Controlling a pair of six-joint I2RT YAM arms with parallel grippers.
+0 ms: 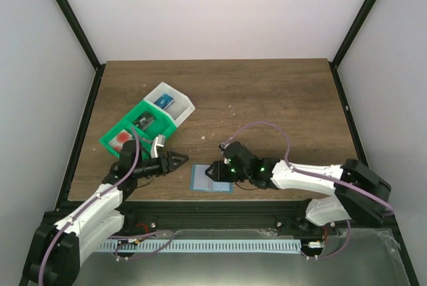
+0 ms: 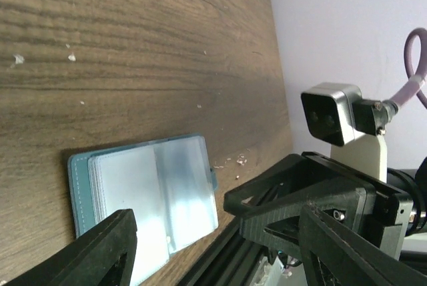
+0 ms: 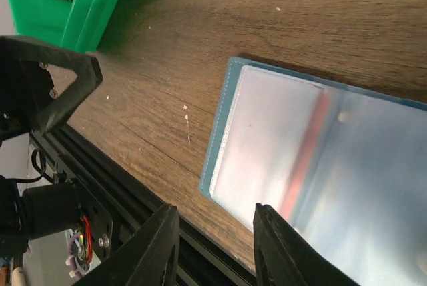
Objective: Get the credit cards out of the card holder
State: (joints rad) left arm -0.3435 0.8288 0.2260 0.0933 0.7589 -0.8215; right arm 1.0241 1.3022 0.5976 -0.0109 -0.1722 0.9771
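**Inspector:** Left gripper (image 1: 175, 161): jaws wide, empty, just left of the card holder (image 1: 200, 183). The holder lies opened flat near the table's front edge.

**Clerk:** Handling?

**Inspector:** Judged light and floppy, with glossy sleeves; it will likely slide unless pinned. Take a card by an exposed edge, though the credit cards are not clearly visible. Right gripper (image 1: 208, 171) over the holder's right half: jaws narrowly parted, empty.

**Clerk:** Surface?

**Inspector:** Wood-grain table (image 1: 267, 99), pale specks, white walls close around.

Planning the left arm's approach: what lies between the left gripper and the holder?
Only bare table lies between the left gripper and the holder, clear in the top view.
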